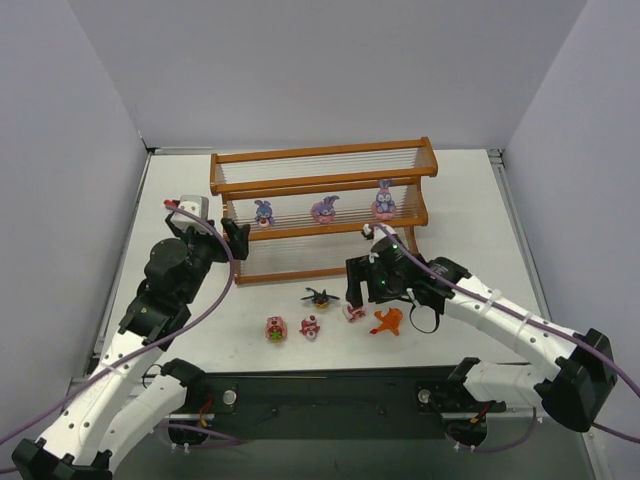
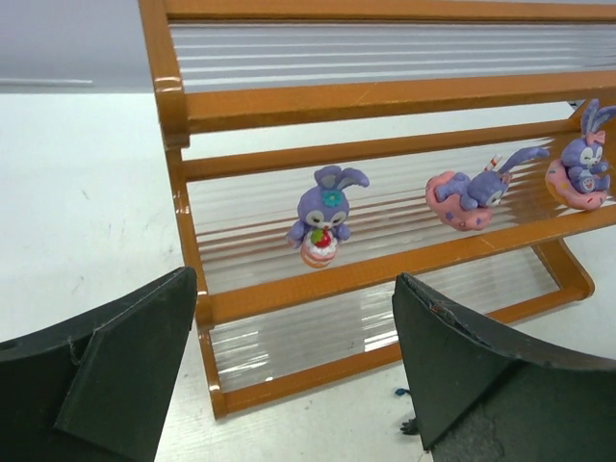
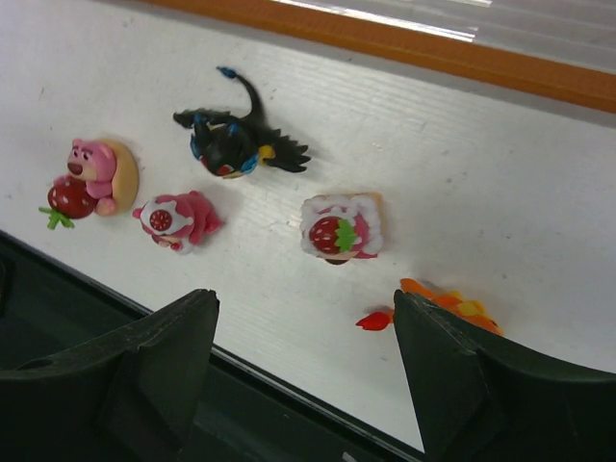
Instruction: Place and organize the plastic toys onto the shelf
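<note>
- Left claw point(image 2: 294, 289) wide open, empty; three purple toys point(image 2: 322, 226) ahead on the shelf's point(image 2: 385, 94) middle tier.
- Right claw point(image 3: 306, 298) wide open, empty; five toys point(image 3: 339, 229) on the tabletop point(image 3: 500, 173) just beyond its tips.

Bright, even light from above. The black toy point(image 3: 229, 146) casts a short soft shadow on the white table point(image 3: 500, 183). Pale glare streaks the rods of the shelf point(image 2: 385, 94). Close-up left fingers point(image 2: 106, 385) look slightly blurred

left fingers point(image 2: 106, 375) apart, right fingers point(image 3: 481, 375) apart, both empty
</note>
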{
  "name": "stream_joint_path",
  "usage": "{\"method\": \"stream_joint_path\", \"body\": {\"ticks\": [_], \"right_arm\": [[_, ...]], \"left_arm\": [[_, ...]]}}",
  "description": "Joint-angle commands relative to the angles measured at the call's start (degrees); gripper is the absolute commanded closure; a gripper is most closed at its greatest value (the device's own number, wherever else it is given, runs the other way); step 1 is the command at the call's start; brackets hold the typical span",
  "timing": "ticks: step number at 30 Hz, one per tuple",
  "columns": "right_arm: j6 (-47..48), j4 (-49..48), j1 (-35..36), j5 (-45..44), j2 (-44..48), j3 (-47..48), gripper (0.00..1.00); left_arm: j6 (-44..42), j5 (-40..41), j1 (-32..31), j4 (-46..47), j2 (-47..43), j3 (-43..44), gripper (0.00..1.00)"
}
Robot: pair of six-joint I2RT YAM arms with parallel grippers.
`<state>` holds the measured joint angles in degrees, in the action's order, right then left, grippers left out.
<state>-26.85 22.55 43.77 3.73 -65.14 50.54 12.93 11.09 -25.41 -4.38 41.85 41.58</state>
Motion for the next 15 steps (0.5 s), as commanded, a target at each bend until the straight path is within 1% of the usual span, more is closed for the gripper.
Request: {"method": "stream_joint_path", "body": {"ticks": [1,5,7,11,14,15], "right_arm": [[1.98,-2.94,5.87,-0.82,-3.75,-0.80,0.27],[-0.65,-4.26,6.86,-3.55,-6.57,-2.98,0.34],[-2.06,-5.23,6.86,-6.79,-7.01,-4.22,0.36],[-2.51,-7.51,6.77,-8.30,-7.28,-6.95,0.38],[-1.10,-12.51,6.77,-7.16,-7.54,-9.67,0.39],[-0.49,-15.48,6.86,-6.89,-7.80,-10.72,0.42]], "left_arm": [[2.28,2.09,0.18,-7.30,-3.78,0.52,0.07],[3.07,2.09,0.18,-9.76,-6.16,0.52,0.07],[3.24,1.83,0.18,-10.38,-7.04,0.52,0.07],[3.51,1.39,0.27,-11.35,-7.92,0.52,0.07],[3.60,0.86,0.18,-11.70,-8.18,0.60,0.07],[3.60,0.77,0.27,-11.70,-8.36,0.52,0.07]]}}
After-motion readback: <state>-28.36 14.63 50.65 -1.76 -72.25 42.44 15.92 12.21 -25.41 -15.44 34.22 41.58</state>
